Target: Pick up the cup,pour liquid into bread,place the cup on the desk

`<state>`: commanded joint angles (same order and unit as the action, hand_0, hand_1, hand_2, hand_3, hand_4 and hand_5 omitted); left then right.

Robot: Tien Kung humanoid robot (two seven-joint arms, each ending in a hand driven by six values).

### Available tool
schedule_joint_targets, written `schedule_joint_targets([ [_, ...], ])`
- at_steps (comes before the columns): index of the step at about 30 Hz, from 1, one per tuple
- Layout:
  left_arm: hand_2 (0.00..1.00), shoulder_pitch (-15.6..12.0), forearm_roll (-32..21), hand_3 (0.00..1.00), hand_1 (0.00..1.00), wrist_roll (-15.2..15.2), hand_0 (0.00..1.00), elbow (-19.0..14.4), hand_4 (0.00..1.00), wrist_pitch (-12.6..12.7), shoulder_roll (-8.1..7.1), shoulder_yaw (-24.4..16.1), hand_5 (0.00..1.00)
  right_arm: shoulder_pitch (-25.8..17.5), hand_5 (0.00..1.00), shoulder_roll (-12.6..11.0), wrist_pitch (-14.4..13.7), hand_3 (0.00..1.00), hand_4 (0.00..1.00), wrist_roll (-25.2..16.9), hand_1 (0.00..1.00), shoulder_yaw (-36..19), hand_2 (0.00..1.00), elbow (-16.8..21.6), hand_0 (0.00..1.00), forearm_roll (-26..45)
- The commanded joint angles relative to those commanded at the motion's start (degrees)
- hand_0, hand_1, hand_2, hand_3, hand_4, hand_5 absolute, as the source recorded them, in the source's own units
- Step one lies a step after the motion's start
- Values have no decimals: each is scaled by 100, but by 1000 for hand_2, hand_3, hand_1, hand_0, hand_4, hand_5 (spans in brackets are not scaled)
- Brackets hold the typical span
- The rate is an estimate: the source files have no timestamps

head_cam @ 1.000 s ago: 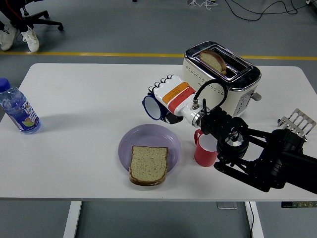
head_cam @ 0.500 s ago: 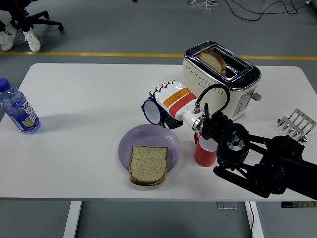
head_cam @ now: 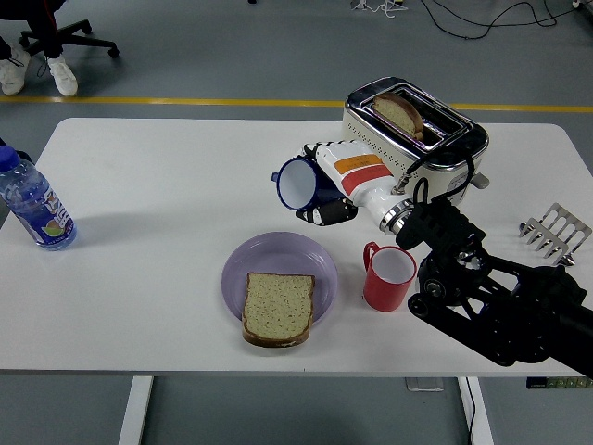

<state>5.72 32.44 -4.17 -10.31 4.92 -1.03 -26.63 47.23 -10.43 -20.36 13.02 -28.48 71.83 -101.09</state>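
Note:
My right hand (head_cam: 335, 184) is shut on a dark blue cup (head_cam: 298, 184) with a white inside. It holds the cup tipped on its side, mouth facing left, above the table just beyond the far right rim of the purple plate (head_cam: 237, 264). A slice of bread (head_cam: 278, 307) lies on the plate's near half. The cup is up and to the right of the bread, not over it. No liquid shows. The left arm is out of view.
A red mug (head_cam: 387, 277) stands right of the plate, just left of my right forearm (head_cam: 482, 292). A cream toaster (head_cam: 417, 144) with a slice in it stands behind the hand. A water bottle (head_cam: 32, 206) stands far left. A metal rack (head_cam: 554, 232) lies far right.
My right hand has lifted the blue cup up and back to the right, away from the plate, and turned it less steeply. The red mug is now uncovered.

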Motion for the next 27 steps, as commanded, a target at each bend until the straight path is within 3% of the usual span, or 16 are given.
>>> schedule_joint_targets([
  [9,617,19,-29,557,579,19,625,0,372,2,-4,14,998,-472,2,-160,357,500,741,230,185,-865,381,681,359,1681],
  [14,617,38,-13,557,579,26,625,0,372,6,-13,-30,998,-820,2,-312,356,500,741,358,185,-1395,381,1035,359,2428],
  [27,615,35,33,557,578,31,625,0,373,10,-11,-83,998,-1717,2,-725,305,504,729,459,189,-2366,388,1640,360,2828],
])
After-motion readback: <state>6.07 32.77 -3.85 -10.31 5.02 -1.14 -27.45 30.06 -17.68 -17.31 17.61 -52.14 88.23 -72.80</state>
